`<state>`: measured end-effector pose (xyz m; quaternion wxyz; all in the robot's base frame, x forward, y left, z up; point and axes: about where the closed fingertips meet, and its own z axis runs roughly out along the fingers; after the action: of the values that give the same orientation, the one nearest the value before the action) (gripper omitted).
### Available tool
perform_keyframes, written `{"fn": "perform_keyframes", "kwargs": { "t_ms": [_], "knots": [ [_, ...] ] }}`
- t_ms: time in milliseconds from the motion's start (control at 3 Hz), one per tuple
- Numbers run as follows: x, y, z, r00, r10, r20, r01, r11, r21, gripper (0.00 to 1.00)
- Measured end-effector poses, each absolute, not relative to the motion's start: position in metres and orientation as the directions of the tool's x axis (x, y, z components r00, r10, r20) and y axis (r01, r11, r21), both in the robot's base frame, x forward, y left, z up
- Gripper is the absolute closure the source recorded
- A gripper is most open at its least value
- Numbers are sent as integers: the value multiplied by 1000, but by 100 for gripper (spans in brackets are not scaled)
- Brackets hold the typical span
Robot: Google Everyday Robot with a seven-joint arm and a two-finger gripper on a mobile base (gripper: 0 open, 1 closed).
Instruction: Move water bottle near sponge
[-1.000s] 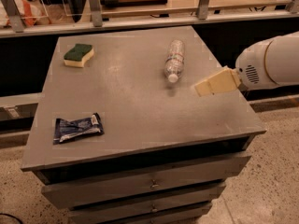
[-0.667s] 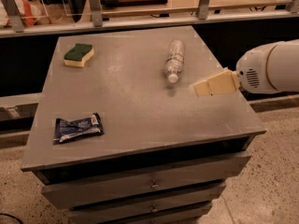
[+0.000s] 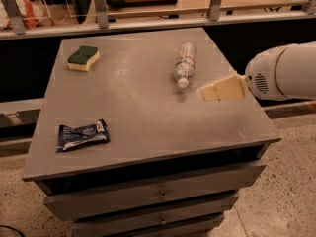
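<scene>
The water bottle (image 3: pixel 184 63) lies on its side on the far right part of the grey table (image 3: pixel 148 112). Its white cap points toward the near edge, and a thin label band wraps its middle. The sponge (image 3: pixel 83 58) sits flat near the far left corner of the table, green side up and yellow body below. The 2 are well apart, with a wide stretch of bare tabletop between them.

The end effector (image 3: pixel 212 90) hangs over the right side of the table, near the bottle's cap end and to its right, apart from the bottle. It shows as 1 cream-coloured wedge pointing left. Whether it is spread or pressed together, I cannot tell. Behind it the thick white arm (image 3: pixel 284 73) comes in from the right edge of the view, with a round vent grille on the face beside the wedge.

A dark blue packet (image 3: pixel 82 135) lies flat near the front left corner of the table, well apart from both the bottle and the sponge. Below the tabletop, drawers (image 3: pixel 158 194) are stacked down the front, and 2 small knobs show at their middle. The table stands on a speckled floor (image 3: pixel 291 181). A pale rail (image 3: pixel 148 22) on upright posts runs across behind the table.
</scene>
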<state>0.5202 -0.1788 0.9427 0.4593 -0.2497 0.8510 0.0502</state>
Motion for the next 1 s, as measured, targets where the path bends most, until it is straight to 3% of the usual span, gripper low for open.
{"fn": "perform_keyframes", "kwargs": {
  "t_ms": [333,1000],
  "knots": [
    [526,-163,933,-428,-389,-815,-421,885,-202,0],
    [562,-220,922,-350,-319,-881,-245,939,-243,0]
  ]
}}
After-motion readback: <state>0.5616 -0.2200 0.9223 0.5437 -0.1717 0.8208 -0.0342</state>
